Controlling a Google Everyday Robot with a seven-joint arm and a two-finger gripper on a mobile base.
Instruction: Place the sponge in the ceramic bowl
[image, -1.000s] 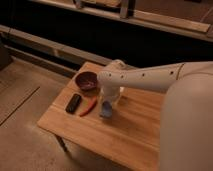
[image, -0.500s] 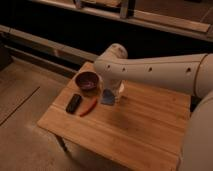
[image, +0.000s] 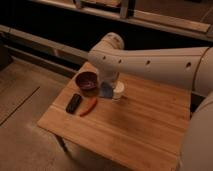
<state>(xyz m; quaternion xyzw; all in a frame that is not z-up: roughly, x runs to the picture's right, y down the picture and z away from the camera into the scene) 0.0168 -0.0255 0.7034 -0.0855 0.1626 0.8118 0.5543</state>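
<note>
The blue-grey sponge hangs at the lower end of my gripper, which is shut on it well above the table. It is right beside the dark maroon ceramic bowl, at the bowl's right rim and not inside it. My white arm comes in from the right and bends down over this spot, hiding the top of the sponge.
A small white cup stands just right of the sponge. A black oblong bar and a slim red-orange piece lie in front of the bowl on the wooden table. A dark wall with rails runs behind the table.
The gripper has lifted the sponge almost straight up. The arm has risen higher above the table.
</note>
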